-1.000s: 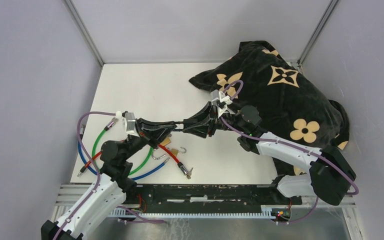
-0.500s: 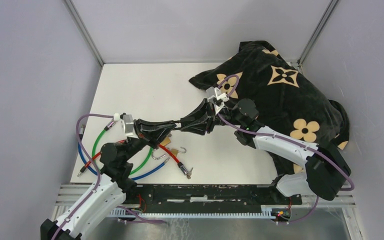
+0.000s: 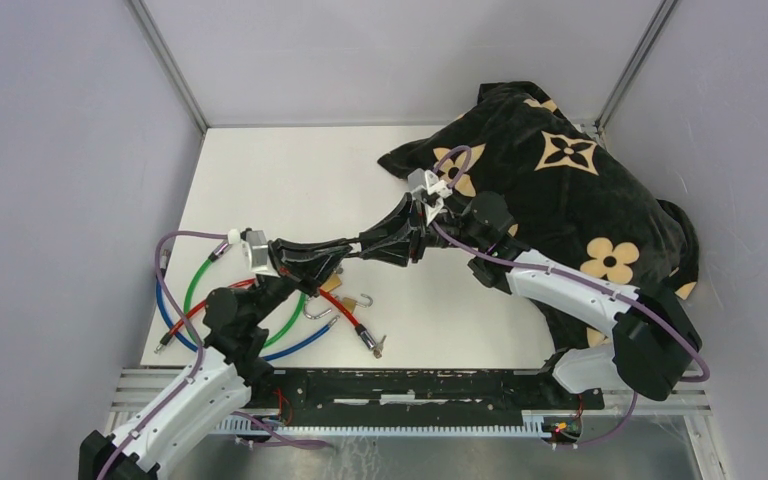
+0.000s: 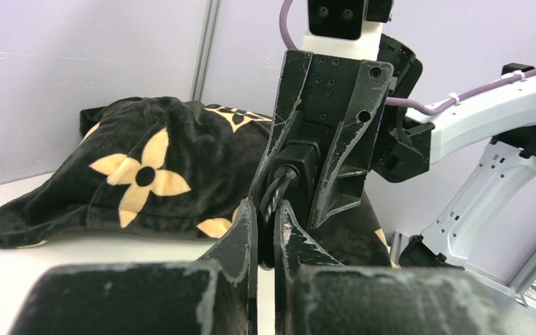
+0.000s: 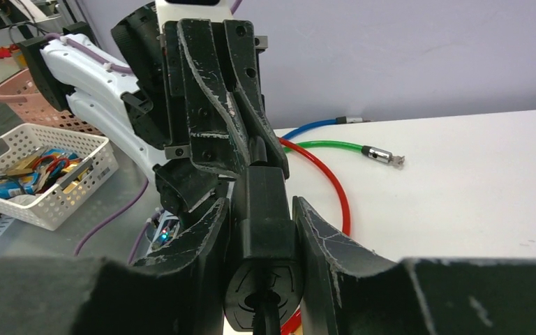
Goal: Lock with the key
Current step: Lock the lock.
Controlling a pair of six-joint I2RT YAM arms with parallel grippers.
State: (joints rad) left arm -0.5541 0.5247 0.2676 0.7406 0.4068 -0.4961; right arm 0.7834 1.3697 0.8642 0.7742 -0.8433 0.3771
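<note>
My two grippers meet tip to tip above the white table point(image 3: 290, 180). The right gripper point(image 3: 368, 248) point(image 5: 259, 202) is shut on a black lock body point(image 5: 265, 265) point(image 4: 300, 160), whose round end faces the right wrist camera with a dark cable entering it. The left gripper point(image 3: 346, 251) point(image 4: 265, 216) is shut on a thin black piece that runs into the lock's other end; it looks like the lock's twisted cable. Part of the cable is hidden between the fingers point(image 4: 241, 230).
Red point(image 3: 340, 308), green point(image 3: 192, 280) and blue point(image 3: 165, 305) cables lie at the near left with a brass padlock point(image 3: 332, 287), open shackles point(image 3: 363, 298) and a small piece point(image 3: 372, 345). A black flowered cloth point(image 3: 560, 190) fills the back right. A white basket point(image 5: 35, 174) sits off the table.
The right wrist has shifted slightly left and toward the back, but the joined gripper tips stayed almost in place. Both grips are unchanged.
</note>
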